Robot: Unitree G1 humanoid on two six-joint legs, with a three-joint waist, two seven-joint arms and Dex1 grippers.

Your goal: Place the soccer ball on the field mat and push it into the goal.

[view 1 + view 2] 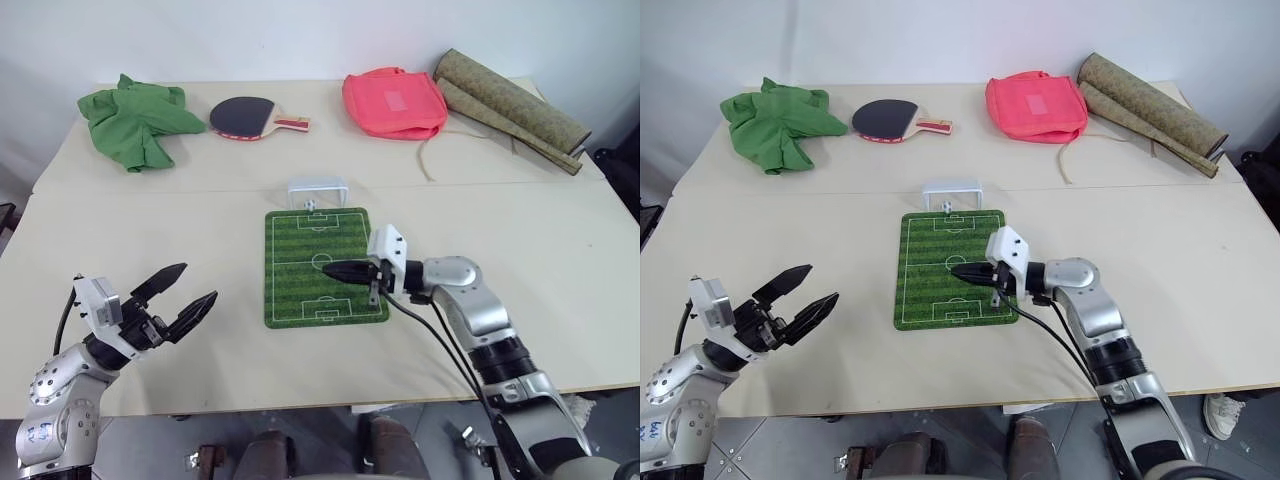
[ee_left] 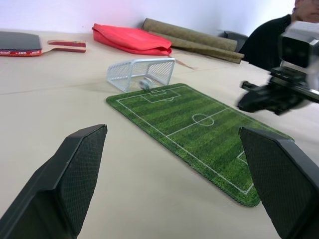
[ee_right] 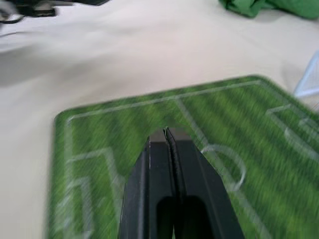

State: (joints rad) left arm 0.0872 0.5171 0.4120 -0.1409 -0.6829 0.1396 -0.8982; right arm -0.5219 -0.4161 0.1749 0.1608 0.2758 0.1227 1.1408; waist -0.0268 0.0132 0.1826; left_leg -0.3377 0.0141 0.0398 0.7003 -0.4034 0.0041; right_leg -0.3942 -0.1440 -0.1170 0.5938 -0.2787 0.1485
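White-and-black marble-sized soccer ball (image 1: 311, 205) is seen inside white wire goal (image 1: 318, 189); right gripper (image 1: 335, 271), pressed together, is best withdrawn gently; left gripper (image 1: 184, 296) spread.

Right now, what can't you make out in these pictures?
- Soccer ball: too small in the head views to tell if it sits fully inside the goal; in the left wrist view it shows through the goal's open mouth.
- Field mat: blurred in the right wrist view, with the shut right gripper covering its middle.
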